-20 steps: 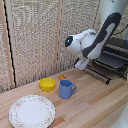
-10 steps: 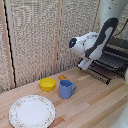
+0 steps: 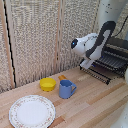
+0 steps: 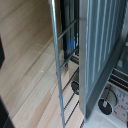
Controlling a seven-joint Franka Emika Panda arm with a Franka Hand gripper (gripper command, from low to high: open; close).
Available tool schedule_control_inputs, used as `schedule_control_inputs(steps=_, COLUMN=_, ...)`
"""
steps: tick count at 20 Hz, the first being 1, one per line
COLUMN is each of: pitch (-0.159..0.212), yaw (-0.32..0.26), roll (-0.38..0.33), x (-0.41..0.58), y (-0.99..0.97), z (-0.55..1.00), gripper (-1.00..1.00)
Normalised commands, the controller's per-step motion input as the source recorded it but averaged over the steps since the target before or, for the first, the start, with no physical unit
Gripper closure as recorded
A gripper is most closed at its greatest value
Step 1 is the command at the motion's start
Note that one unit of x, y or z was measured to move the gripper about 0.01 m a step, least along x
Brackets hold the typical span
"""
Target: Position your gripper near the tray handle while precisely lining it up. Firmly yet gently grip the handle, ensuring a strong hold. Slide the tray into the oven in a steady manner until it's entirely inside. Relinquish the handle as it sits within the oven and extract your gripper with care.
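Observation:
The oven (image 3: pixel 119 44) stands at the exterior view's right, black and silver. The tray (image 3: pixel 109 64), a black wire rack, sticks out of its front over the wooden counter. My gripper (image 3: pixel 86 63) hangs at the rack's outer front corner, low over the counter. In the wrist view the tray handle (image 4: pixel 56 60) is a thin metal bar running down the picture. A dark, blue-lit part of the oven is close behind the bar and a dark shape at the picture's edge lies on its other side. The gripper (image 4: pixel 35 50) is open, holding nothing.
A blue mug (image 3: pixel 66 89), a yellow bowl (image 3: pixel 48 83) and a small orange object (image 3: pixel 62 77) sit on the wooden counter (image 3: pixel 90 105) at mid-scene. A round patterned plate (image 3: pixel 31 111) lies at the exterior view's lower left. Oven knobs (image 4: pixel 105 106) show in the wrist view.
The arm has shifted a little toward the exterior view's right, bringing the gripper closer to the rack's front edge. Mug, bowl and plate have not moved.

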Motion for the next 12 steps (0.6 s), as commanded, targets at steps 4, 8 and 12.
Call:
schedule_control_inputs(steps=4, pitch=0.051, yaw=0.039, roll=-0.113, x=0.029, y=-0.01, z=0.0, gripper=1.0)
schedule_control_inputs(steps=8, pitch=0.079, yaw=0.062, roll=-0.081, x=0.091, y=-0.12, z=0.0, gripper=1.0)
schedule_control_inputs(steps=12, pitch=0.126, yaw=0.116, roll=-0.07, x=0.119, y=-0.27, z=0.0, gripper=1.0)
